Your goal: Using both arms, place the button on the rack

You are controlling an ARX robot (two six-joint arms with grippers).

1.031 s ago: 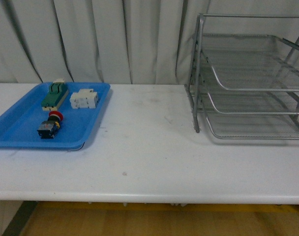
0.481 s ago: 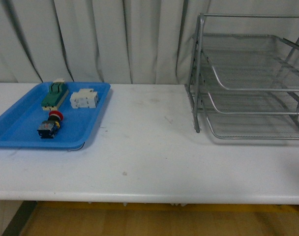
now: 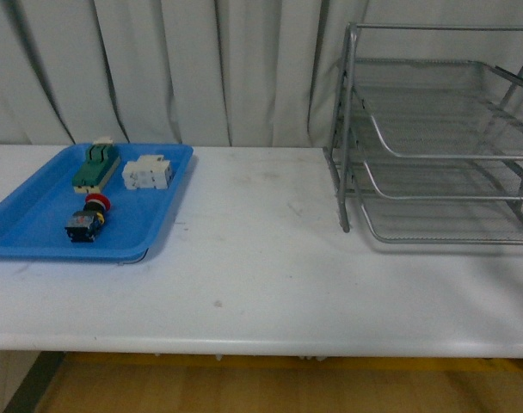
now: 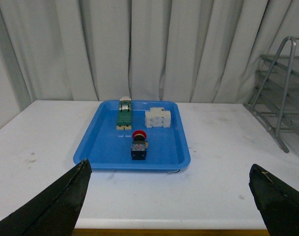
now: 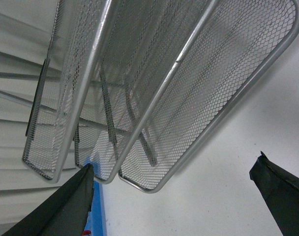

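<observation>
Left wrist view — mushroom-capped button [image 4: 139, 144] on glossy blue tray [image 4: 105, 147], wire-mesh rack [image 3: 433, 107] apart; left fingers [image 4: 56, 206], right fingers [image 5: 66, 206] spread.

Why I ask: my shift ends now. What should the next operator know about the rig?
Left gripper: open, empty, facing the tray, apart from it.
Right gripper: open, empty, close by the rack.
Button: lying in the tray, untouched.
Rack: on the table, no button on its tiers.
Done: nothing yet.
Left: grasp the button, bring it across, set it on the rack using both arms.
</observation>
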